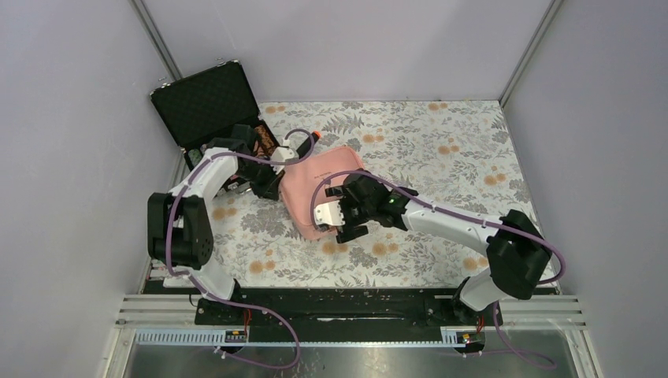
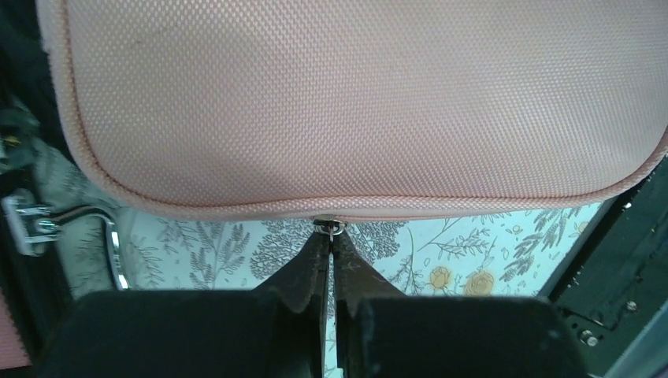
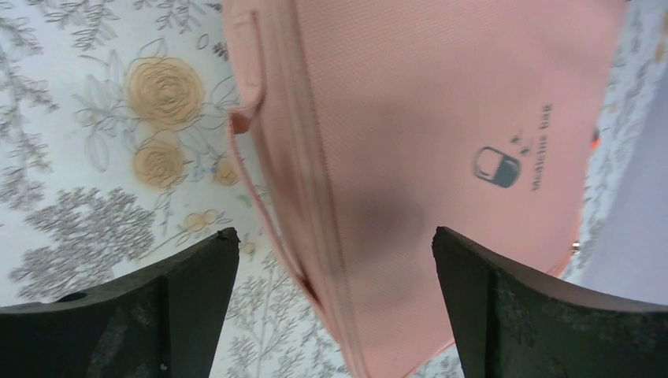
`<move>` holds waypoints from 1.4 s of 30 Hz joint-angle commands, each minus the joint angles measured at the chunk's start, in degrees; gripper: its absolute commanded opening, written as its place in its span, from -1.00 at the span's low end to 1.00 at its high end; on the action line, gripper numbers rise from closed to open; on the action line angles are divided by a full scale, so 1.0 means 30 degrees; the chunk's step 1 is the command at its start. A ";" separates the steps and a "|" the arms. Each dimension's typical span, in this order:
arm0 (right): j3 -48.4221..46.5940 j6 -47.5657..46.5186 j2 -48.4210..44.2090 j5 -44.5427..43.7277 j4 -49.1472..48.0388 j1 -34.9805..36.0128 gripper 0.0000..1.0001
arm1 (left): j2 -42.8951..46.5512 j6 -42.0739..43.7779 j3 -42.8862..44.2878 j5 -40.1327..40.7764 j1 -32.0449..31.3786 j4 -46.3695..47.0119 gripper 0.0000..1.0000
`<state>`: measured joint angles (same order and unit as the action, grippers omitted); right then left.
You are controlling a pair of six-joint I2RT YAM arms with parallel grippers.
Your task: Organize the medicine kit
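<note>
The pink medicine kit (image 1: 311,185) lies closed on the floral cloth, left of the table's middle. In the left wrist view it (image 2: 354,102) fills the upper frame. My left gripper (image 2: 331,236) is shut on its small metal zipper pull (image 2: 329,226) at the seam of the side nearest this camera. From above, the left gripper (image 1: 276,179) sits at the kit's left edge. My right gripper (image 1: 340,214) is open over the kit's near right part. In the right wrist view its fingers (image 3: 197,268) straddle the zipped side of the kit (image 3: 410,118), with the pill logo (image 3: 496,167) on the lid beyond.
An open black hard case (image 1: 206,102) stands at the far left corner, with chips (image 1: 266,140) in its base right behind the left arm. Its metal fittings (image 2: 35,224) show at the left of the left wrist view. A black item with an orange tip (image 1: 315,135) lies behind the kit. Grey walls enclose the table.
</note>
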<state>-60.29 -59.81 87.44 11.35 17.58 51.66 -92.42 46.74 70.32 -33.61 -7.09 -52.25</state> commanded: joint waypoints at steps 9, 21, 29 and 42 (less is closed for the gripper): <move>-0.0087 -0.0799 0.3010 -0.2006 -0.7178 0.1457 0.99 | -0.1436 -0.1566 0.0991 0.0126 -0.0144 -0.3484 -1.00; -0.4788 0.4983 0.5889 -0.2177 -0.4240 0.1766 0.83 | -0.0244 -0.3852 -0.1438 -0.3675 -0.2151 -0.3890 -1.00; -0.4935 0.6190 0.6301 -0.2693 -0.4627 0.1755 0.81 | -0.0393 -0.3757 -0.1581 -0.7455 -0.2441 -0.5614 -1.00; -0.2479 0.1554 0.0223 0.0445 0.3397 0.0795 0.99 | -0.1496 -0.3776 0.0965 0.1187 -0.1180 -0.2449 -1.00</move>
<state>-67.05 -49.28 93.67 7.90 17.61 56.38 -95.85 35.20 68.27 -35.83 -11.35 -63.70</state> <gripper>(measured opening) 0.993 0.013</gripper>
